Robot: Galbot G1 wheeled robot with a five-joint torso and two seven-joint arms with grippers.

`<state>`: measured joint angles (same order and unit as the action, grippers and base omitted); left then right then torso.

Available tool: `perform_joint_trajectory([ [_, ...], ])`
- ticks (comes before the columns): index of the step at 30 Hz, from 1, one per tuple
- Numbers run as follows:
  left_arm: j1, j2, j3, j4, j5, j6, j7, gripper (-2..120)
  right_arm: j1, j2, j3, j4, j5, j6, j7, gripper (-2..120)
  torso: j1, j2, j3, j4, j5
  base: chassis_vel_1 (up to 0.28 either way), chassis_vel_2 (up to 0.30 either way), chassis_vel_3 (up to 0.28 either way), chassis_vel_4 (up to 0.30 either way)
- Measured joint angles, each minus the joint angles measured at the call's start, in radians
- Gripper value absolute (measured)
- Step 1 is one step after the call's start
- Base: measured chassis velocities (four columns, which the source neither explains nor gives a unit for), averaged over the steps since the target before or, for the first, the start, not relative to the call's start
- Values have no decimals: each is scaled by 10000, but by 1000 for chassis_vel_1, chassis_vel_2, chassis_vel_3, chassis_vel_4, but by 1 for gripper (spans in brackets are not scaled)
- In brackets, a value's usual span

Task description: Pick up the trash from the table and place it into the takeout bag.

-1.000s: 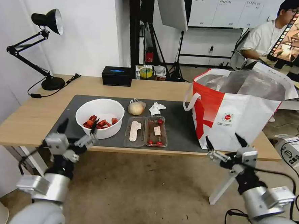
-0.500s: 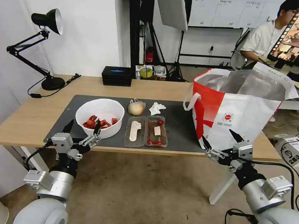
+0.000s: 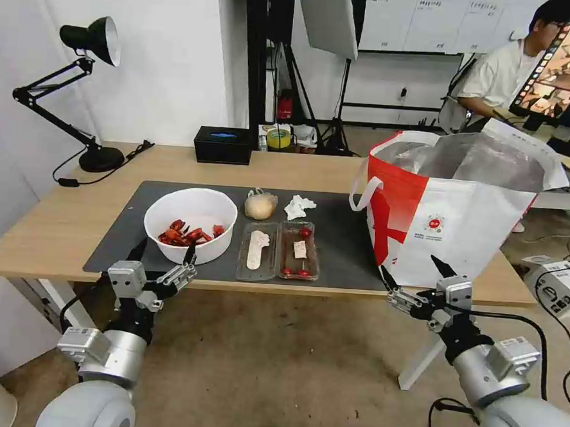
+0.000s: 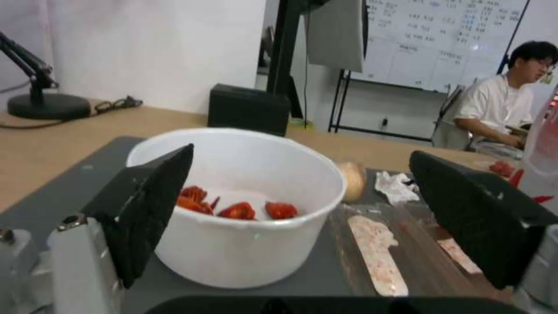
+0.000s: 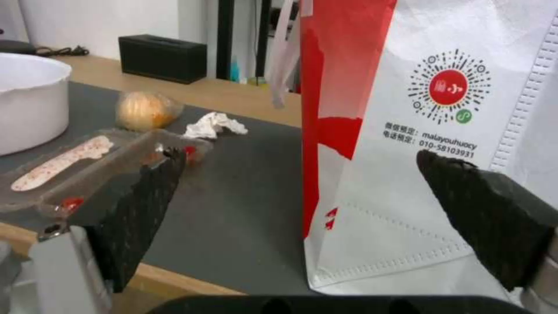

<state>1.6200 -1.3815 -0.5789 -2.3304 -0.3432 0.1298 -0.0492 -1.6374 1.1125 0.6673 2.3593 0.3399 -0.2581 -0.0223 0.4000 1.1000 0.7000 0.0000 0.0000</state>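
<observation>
The table [image 3: 52, 225] carries a dark mat [image 3: 351, 243]. The takeout bag [image 3: 452, 217] stands upright at the right end, mouth gaping, so I can drop things in from above. The white bowl [image 3: 191, 224] of red shells sits near the mat's front left corner, the clear tray [image 3: 277, 250] at its front edge, the wrapped lump [image 3: 260, 205] and crumpled tissue [image 3: 299, 206] near the back edge. My left claw [image 3: 160, 257] hangs wide open just off the front edge, framing the bowl. My right claw [image 3: 411, 279], equally wide, waits before the bag.
</observation>
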Motion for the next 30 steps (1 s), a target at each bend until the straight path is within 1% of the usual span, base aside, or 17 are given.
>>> perform_joint_trajectory([
  [10,44,-273,609,377,-796,502,-192,100,-23,224,-244,-72,-290,42,0,100,0,0,0,0,0,0,0,0,0],
  [15,0,-307,770,549,-915,530,-303,100,-27,247,-305,-115,-383,48,-5,100,0,0,0,0,1,0,0,0,0],
  [18,-42,-309,942,658,-1174,544,-417,100,-14,250,-326,-152,-432,50,-11,100,0,0,0,0,0,0,0,0,0],
  [20,-107,-330,1150,763,-1599,589,-563,100,-5,257,-356,-185,-476,52,-16,100,-1,0,0,0,1,0,0,0,0],
  [30,-311,-336,1712,1060,-2361,852,-765,100,10,344,-477,-295,-618,58,-19,100,0,0,0,0,0,0,0,0,0],
])
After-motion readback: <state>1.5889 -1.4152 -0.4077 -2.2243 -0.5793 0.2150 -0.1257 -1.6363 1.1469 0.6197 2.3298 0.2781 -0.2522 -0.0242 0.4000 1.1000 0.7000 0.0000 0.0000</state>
